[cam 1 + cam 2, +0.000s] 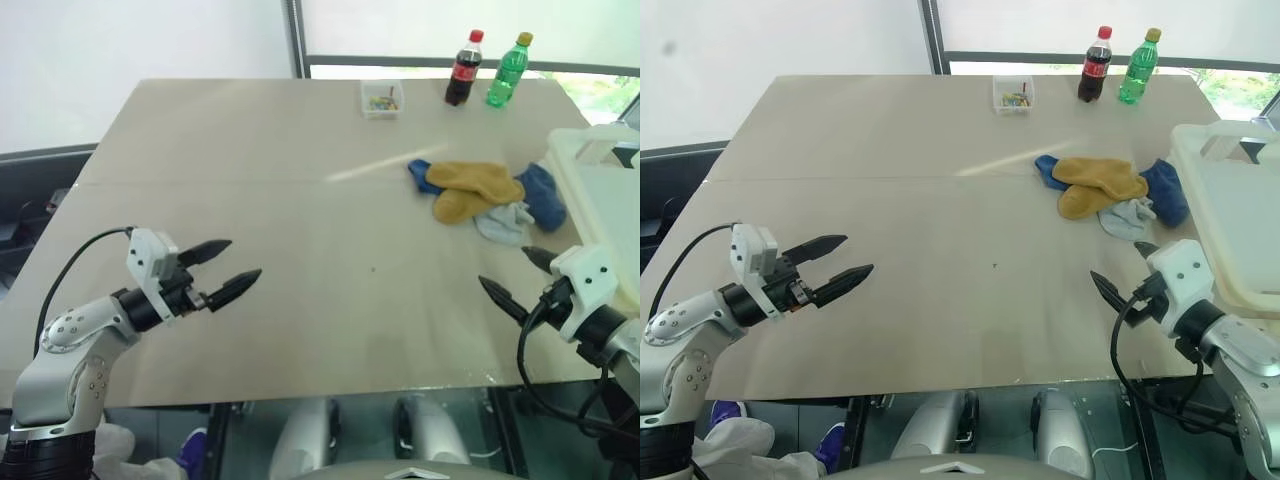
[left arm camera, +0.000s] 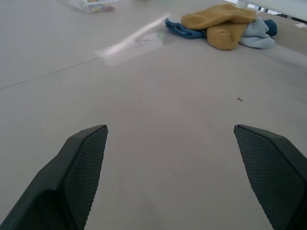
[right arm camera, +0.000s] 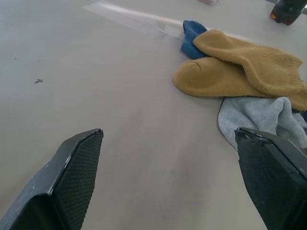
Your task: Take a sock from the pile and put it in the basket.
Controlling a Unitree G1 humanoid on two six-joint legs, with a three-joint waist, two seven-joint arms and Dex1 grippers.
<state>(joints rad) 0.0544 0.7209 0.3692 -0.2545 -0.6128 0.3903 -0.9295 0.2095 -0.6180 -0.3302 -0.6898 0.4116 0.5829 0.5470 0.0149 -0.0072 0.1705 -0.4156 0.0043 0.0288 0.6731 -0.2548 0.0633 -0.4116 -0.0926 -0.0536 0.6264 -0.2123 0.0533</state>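
The mustard-yellow soft knit sock [image 1: 475, 187] is lying on top of the small loose pile of socks [image 1: 1110, 193], draped across blue ones [image 1: 541, 194] and beside a pale grey one [image 3: 261, 120], on the far right part of the wide beige table [image 1: 300, 200]. Nothing is touching it, and it is sitting just beside the large white plastic rectangular basket [image 1: 1240, 200], whose thick rim is running along the table's right edge. The inside of the basket, as far as it is showing, is holding no sock, so the task is looking as though it is at its very start: no sock is picked up, and the reach, the grasp, the carry and the drop are all still to be done. The right gripper [image 1: 512, 278] is hovering over the near right part of the table with its two black fingers spread wide and holding nothing; it is pointing toward the pile and is the nearer of the two, so it is probably the one to make the pick. The left gripper [image 1: 225, 268] is hanging over the near left part of the table, well apart from the socks, its fingers likewise standing wide apart and empty. At the far edge a small clear box [image 1: 382, 99], a dark cola bottle [image 1: 463, 69] and a green bottle [image 1: 507, 71] are standing clear of the work.
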